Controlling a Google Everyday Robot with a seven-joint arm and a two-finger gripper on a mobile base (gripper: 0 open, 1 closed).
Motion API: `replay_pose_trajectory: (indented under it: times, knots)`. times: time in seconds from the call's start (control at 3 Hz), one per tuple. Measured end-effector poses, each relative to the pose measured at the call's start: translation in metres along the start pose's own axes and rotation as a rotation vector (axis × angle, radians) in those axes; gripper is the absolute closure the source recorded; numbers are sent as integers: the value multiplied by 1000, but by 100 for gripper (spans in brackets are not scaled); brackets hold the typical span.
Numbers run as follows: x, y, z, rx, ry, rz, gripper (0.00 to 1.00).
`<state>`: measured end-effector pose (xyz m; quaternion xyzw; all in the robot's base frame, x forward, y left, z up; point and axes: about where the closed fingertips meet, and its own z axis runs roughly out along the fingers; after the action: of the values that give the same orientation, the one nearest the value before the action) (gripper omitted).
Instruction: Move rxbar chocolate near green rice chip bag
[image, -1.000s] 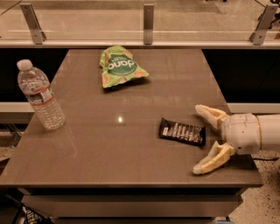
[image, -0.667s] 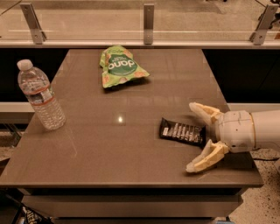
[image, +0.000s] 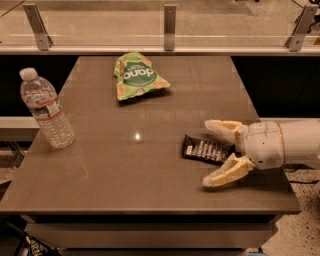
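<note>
Gripper (image: 206, 154) open at near right, straddling flat black rxbar chocolate (image: 199, 148); thin wrapper may slip the pinch, never reaching far light green rice chip bag (image: 136, 76).

One bar (image: 206, 149) (gripper (image: 210, 153) astride), bag (image: 138, 76), bottle (image: 47, 110).

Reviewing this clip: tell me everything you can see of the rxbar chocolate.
The rxbar chocolate is a flat, narrow black wrapper with rows of white lettering. It lies flat on the brown table toward the right front, its length running roughly left to right, slightly angled. The open gripper straddles its right end, one of the fingers beyond it and one nearer the camera, hiding that end. Whether they touch it cannot be told. It lies well apart from the green rice chip bag.
</note>
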<state>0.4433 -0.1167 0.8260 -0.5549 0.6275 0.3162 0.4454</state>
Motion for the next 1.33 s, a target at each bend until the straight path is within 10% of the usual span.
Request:
replay_pose_trajectory:
  times: [1.33]
  knots:
    - [-5, 2, 6, -13, 0, -9, 100]
